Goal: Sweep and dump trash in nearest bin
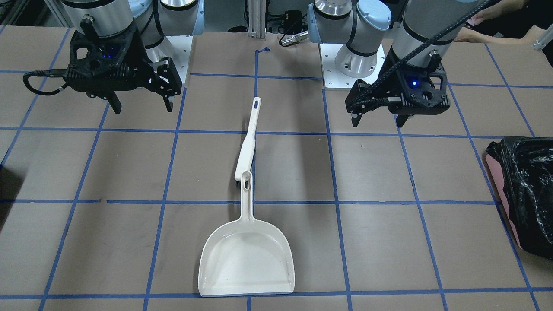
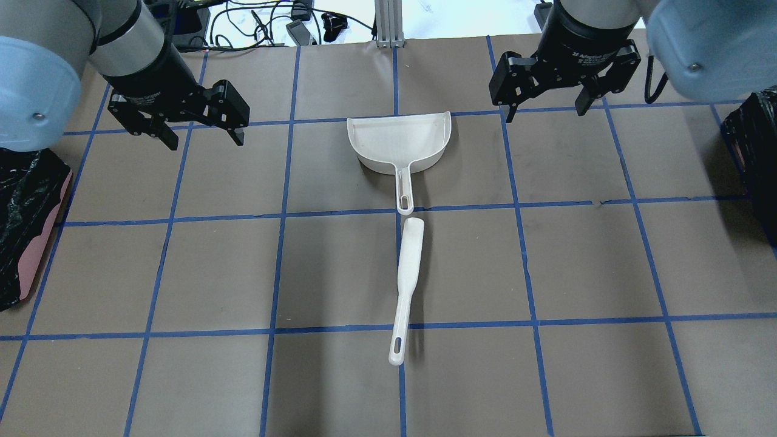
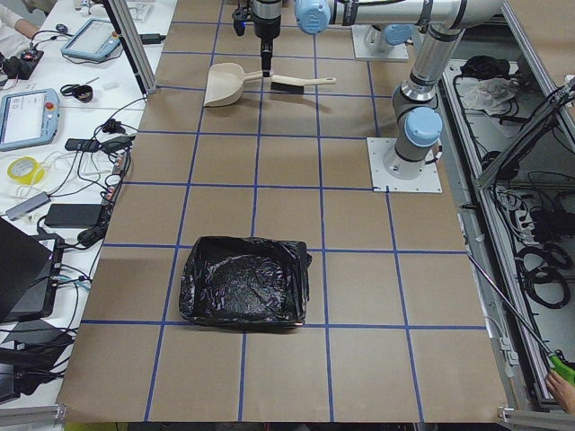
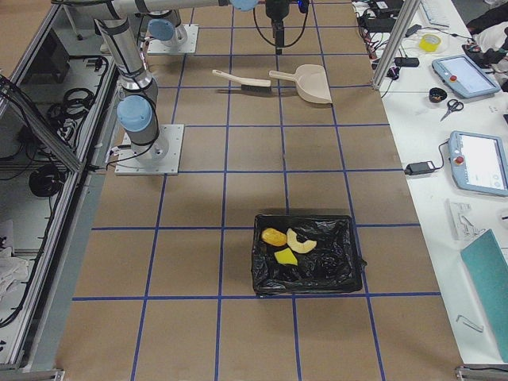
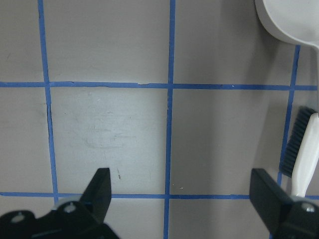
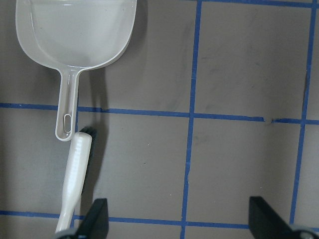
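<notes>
The trash (image 4: pixel 287 244), an orange-brown lump, a yellow-green block and a pale peel, lies inside the dark bin (image 4: pixel 337 270) at the robot's right end of the table. That bin shows as a dark sliver in the overhead view (image 2: pixel 756 152). My left gripper (image 2: pixel 205 142) is open and empty above the table, left of the white dustpan (image 2: pixel 400 142). My right gripper (image 2: pixel 548 113) is open and empty to the dustpan's right. The dustpan is empty and lies flat; the white brush (image 2: pixel 407 285) lies in line with its handle.
A pink bin lined with a black bag (image 2: pixel 24 224) stands at the robot's left end and looks empty in the exterior left view (image 3: pixel 243 280). Brown paper with blue tape grid covers the table. Operators' devices and cables lie beyond the far edge.
</notes>
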